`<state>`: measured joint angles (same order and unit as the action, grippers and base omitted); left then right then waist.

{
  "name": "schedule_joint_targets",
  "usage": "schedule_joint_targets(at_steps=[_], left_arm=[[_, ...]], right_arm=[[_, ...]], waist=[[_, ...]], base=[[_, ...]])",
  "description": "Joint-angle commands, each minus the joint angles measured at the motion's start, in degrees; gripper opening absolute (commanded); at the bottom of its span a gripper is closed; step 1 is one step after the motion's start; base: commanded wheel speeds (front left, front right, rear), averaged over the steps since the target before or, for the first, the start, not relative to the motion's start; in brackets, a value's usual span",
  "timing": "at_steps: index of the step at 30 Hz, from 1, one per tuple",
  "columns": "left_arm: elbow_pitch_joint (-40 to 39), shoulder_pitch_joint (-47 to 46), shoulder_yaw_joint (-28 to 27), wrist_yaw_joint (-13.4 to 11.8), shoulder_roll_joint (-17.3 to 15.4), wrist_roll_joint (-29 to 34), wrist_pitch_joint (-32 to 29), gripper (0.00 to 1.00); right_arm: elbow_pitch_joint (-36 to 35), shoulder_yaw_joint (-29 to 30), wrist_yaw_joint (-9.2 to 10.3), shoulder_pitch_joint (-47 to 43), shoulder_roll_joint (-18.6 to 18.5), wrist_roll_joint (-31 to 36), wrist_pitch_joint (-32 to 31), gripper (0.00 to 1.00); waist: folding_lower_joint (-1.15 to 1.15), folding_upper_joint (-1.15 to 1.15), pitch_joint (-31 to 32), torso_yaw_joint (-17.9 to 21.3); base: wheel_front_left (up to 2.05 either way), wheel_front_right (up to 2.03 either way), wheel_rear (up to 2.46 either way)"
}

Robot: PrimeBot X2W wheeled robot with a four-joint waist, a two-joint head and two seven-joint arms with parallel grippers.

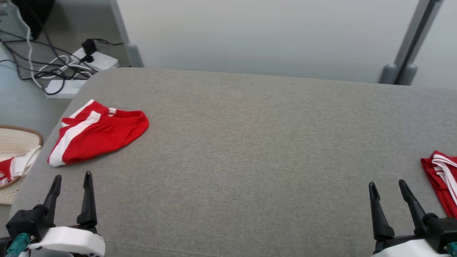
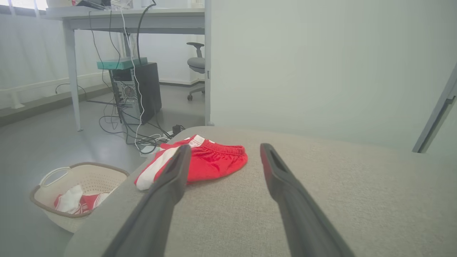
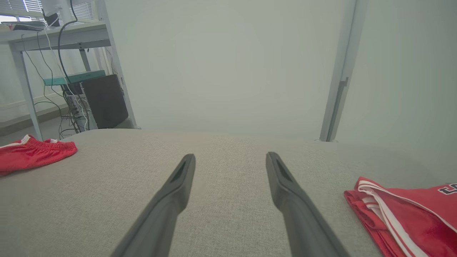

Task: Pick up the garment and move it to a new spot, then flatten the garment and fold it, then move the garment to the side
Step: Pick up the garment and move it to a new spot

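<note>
Both gape empty: left pincer [image 1: 72, 175], right pincer [image 1: 387, 182].
Red shorts [image 1: 100, 137] lie just ahead of the left pincer; they look light, limp, slippery, so pinch the waistband [image 1: 128, 115].

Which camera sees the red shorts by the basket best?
The head view: the red shorts lie whole, from above. The left wrist view has a jaw hiding part; the right wrist view cuts them at its edge.

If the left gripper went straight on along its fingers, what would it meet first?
Most likely the red shorts lying on the grey cushion just ahead of the open left gripper. How high the fingers ride above the fabric is unclear, so they might skim over it.
</note>
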<state>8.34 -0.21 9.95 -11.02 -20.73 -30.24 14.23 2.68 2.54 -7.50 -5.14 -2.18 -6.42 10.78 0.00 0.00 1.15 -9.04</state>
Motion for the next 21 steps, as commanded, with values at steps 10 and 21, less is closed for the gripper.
schedule_joint_targets(at_steps=[10,21], left_arm=[[-1.54,-1.76,-4.81,0.59,-0.05,1.28,0.76,1.0],[0.24,-3.25,-3.66,2.56,0.54,2.5,0.76,1.0]], right_arm=[[-1.55,-2.89,0.01,2.09,-0.7,-0.55,0.33,1.0],[-1.18,-3.0,0.01,1.82,-0.7,-1.13,0.52,1.0]], waist=[[0.0,0.0,0.12,-13.46],[0.0,0.0,-0.03,-15.6]], base=[[0.0,0.0,0.0],[0.0,0.0,0.0]])
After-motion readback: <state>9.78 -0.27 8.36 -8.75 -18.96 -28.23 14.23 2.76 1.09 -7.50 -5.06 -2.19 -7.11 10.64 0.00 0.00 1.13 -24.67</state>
